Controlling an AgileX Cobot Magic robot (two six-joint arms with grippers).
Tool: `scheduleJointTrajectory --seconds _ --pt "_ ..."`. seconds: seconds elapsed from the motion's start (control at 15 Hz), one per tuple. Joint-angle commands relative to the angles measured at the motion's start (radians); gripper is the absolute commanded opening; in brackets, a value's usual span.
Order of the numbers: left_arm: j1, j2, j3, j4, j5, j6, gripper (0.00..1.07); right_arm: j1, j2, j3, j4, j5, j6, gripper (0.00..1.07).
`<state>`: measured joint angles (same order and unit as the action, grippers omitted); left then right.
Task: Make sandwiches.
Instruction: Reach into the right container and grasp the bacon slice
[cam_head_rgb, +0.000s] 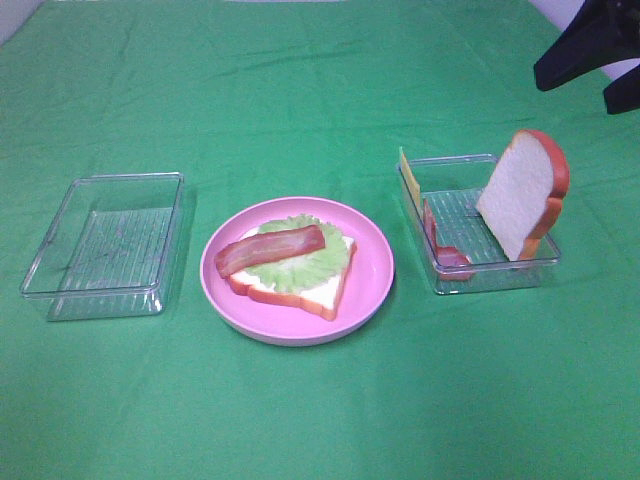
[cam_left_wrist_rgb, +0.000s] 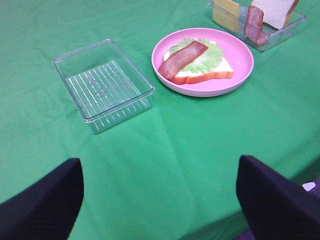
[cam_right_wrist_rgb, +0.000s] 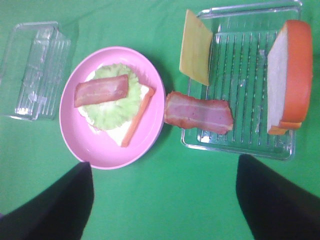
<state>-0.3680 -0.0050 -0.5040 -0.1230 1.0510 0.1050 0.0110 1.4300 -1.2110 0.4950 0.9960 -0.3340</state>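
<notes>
plate (cam_head_rgb: 372, 292): bread (cam_head_rgb: 322, 293) + lettuce (cam_head_rgb: 300, 272) + bacon (cam_head_rgb: 270, 250) stacked, no cheese yet | r tray (cam_head_rgb: 497, 279): spare bacon (cam_right_wrist_rgb: 197, 113) on plate-side wall, cheese (cam_right_wrist_rgb: 196, 47) leaning by same wall, 2nd bread (cam_head_rgb: 518, 190) upright | cheese prob thin, light, bendy, slick; pinch free top edge | l gripper (cam_left_wrist_rgb: 160, 195) & r gripper (cam_right_wrist_rgb: 162, 195): fingers apart, empty, off food

Bacon strip (cam_head_rgb: 270, 250) atop lettuce (cam_head_rgb: 300, 268) on flat bread slice (cam_head_rgb: 322, 291); second slice (cam_head_rgb: 518, 190) upright near spare bacon (cam_right_wrist_rgb: 199, 113), cheese (cam_right_wrist_rgb: 196, 47)
</notes>
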Motion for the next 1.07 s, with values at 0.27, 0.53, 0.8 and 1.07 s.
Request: scheduleJointTrajectory --seconds 0.27,0.53,0.8,1.07 --pt "-0.002 -0.021 0.001 -0.002 -0.011 0.002 0.79 0.302 0.272 -0.202 -0.388 0.09 0.346 0.7" --pt "-0.002 -0.021 0.001 -0.002 -0.011 0.002 0.79 0.326 0.513 -0.353 -0.351 0.126 0.395 0.7" --pt "-0.002 -0.021 0.001 -0.002 -0.011 0.002 0.79 0.326 0.627 -0.388 -0.389 0.097 0.413 0.63" --pt "-0.002 -0.021 0.001 -0.002 -0.011 0.002 0.79 0.326 0.66 -0.389 -0.377 0.034 0.416 0.59"
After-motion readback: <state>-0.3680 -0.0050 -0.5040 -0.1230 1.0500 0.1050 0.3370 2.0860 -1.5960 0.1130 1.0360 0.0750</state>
